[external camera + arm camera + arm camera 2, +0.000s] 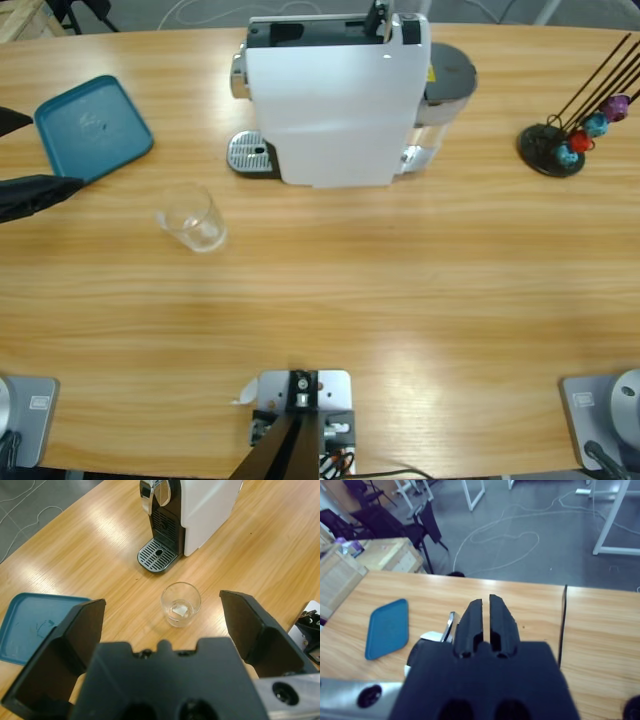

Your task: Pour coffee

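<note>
Clear glass (180,604) upright on wood, ahead of the wide-apart left tool (162,620); right tool (486,617) together.

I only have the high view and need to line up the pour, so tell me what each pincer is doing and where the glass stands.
Observer: The left pincer is open with its jaws wide. The glass stands upright ahead of them, in line with the gap, and nothing touches it.
Operator: Report what is in the glass.
Observer: It looks clear from the left wrist view. I see no brown liquid, only a pale glint at its bottom.
Operator: Now the right pincer.
Observer: The right pincer is shut, with nothing between its jaws.
</note>
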You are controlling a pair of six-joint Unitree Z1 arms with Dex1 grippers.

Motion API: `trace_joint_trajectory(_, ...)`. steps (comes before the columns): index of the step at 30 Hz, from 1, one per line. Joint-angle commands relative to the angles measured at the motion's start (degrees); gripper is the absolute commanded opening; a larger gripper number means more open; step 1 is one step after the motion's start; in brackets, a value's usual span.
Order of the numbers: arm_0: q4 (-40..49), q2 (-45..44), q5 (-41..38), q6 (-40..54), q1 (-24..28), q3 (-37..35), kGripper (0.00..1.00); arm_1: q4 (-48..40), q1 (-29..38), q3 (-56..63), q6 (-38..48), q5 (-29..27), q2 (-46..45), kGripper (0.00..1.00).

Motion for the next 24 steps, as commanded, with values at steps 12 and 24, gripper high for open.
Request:
trace_joint_trajectory(12, 1.31, -2.11, -0.53, -0.5, 0.42, 1.22, 0.987, -3.02, 5.3, -1.2, 4.21, 1.18, 5.93, 0.0)
trace_joint_trajectory(24, 2.9, -1.71, -0.44, -0.41, 0.42, 3.0, 0.987, -9.75, 10.92, -0.41, 5.82, 2.38, 13.08, 0.0)
